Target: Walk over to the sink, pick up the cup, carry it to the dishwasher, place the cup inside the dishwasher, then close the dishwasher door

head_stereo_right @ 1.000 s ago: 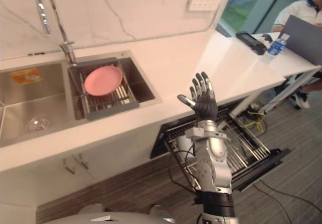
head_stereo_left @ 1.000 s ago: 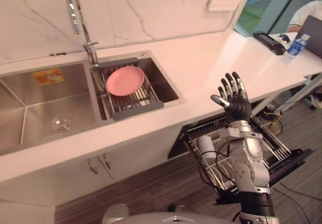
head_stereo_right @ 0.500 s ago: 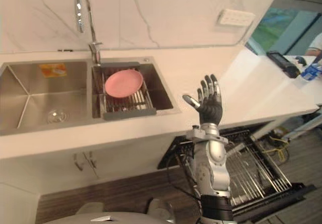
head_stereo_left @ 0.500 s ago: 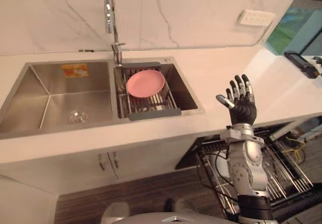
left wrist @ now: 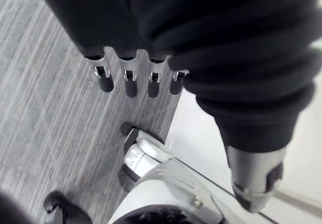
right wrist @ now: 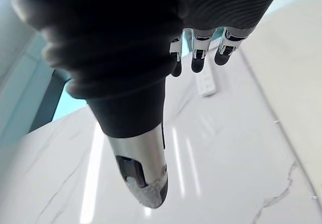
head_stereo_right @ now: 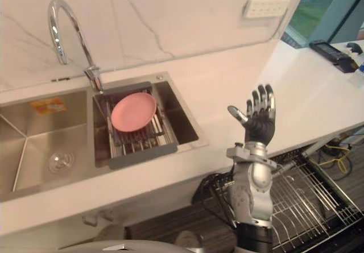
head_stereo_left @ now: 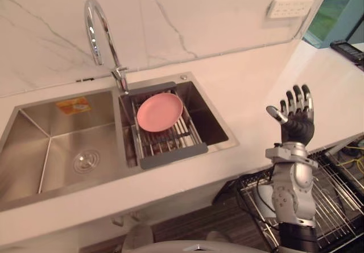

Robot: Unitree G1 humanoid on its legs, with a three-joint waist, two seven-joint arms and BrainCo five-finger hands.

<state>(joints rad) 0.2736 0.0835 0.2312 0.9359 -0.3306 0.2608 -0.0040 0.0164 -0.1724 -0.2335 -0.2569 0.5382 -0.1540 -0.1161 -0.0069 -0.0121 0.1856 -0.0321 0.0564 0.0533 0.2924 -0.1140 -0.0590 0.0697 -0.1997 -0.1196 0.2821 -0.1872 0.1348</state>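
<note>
Hands first: your right hand stands raised at the right of the frame, above the front edge of the counter, fingers straight and spread, holding nothing. Your left hand hangs over the floor, fingers straight and apart, also empty. At the left and centre, the sink carries a pink plate on a drain rack. A pale rounded shape lies in the dishwasher rack at the lower right, just behind your right forearm. It is probably the cup, though half hidden. If so, loading the plate is what remains before the closing. Lower the raised hand slowly, clear of the counter edge, and check that the cup sits steady before you move anything. Once the plate is loaded, push the pulled-out rack in with flat fingers on its front bar, not on the thin wires. The door is hard to make out at the lower right, so look down before reaching for it.
</note>
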